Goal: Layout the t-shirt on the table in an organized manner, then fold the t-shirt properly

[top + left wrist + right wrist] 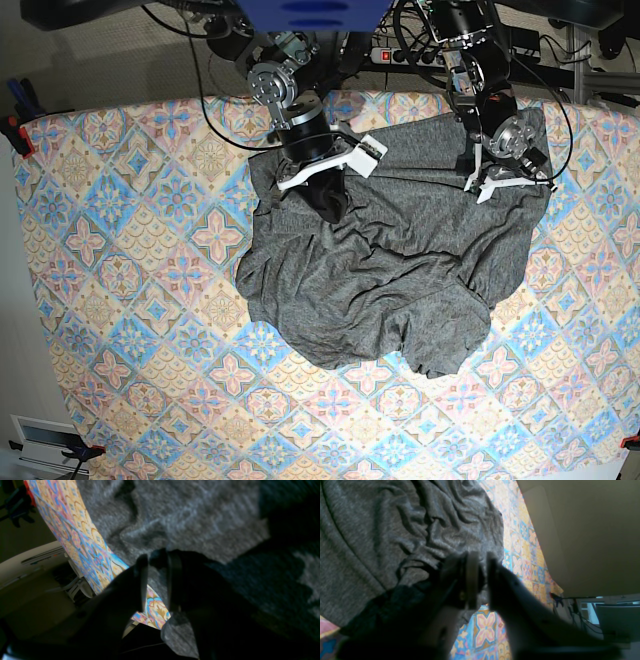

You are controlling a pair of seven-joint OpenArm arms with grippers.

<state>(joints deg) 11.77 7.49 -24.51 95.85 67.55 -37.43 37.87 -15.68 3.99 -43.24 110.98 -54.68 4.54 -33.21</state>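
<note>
the t-shirt (385,265) lies rumpled on the desk (130,250). the left fingers (172,580) hover partly open above it. the right fingers (472,580) stand slightly parted over cloth, cables (215,90) trailing behind.

Wrinkled grey t-shirt (385,260) lies spread, bunched, on tiled table (130,300).

Beige carpeted floor (120,60) lies beyond the far edge, with black cables (200,60) and a power strip (405,55) trailing across it.
</note>
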